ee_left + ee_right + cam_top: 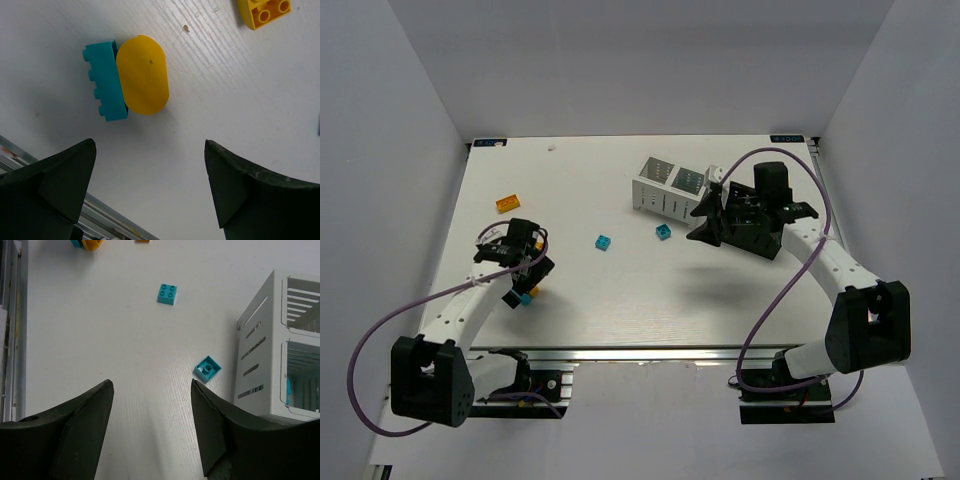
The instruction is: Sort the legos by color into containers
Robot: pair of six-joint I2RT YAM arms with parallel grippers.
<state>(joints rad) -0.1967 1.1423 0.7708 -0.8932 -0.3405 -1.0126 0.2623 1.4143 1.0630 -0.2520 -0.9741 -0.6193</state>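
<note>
Left gripper (149,150): jaws stood wide apart and held nothing.
Orange rounded brick (142,75): lay at 12 o'clock from that gripper, with its long axis running 12 to 6.
Cyan brick (105,80): touched its 9 o'clock side.
Right gripper (150,385): jaws apart and empty, with the white container (260,355) at about 3 o'clock.
Nearer arm: the left.

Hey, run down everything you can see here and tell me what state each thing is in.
Left gripper: open, empty.
Right gripper: open, empty.
White container: upright, top open.
Orange rounded brick: lying flat, smooth face up.
Long cyan brick: on its side, touching the orange one.
Square cyan brick: loose, studs up.
Small cyan brick: loose, outside the white container.
</note>
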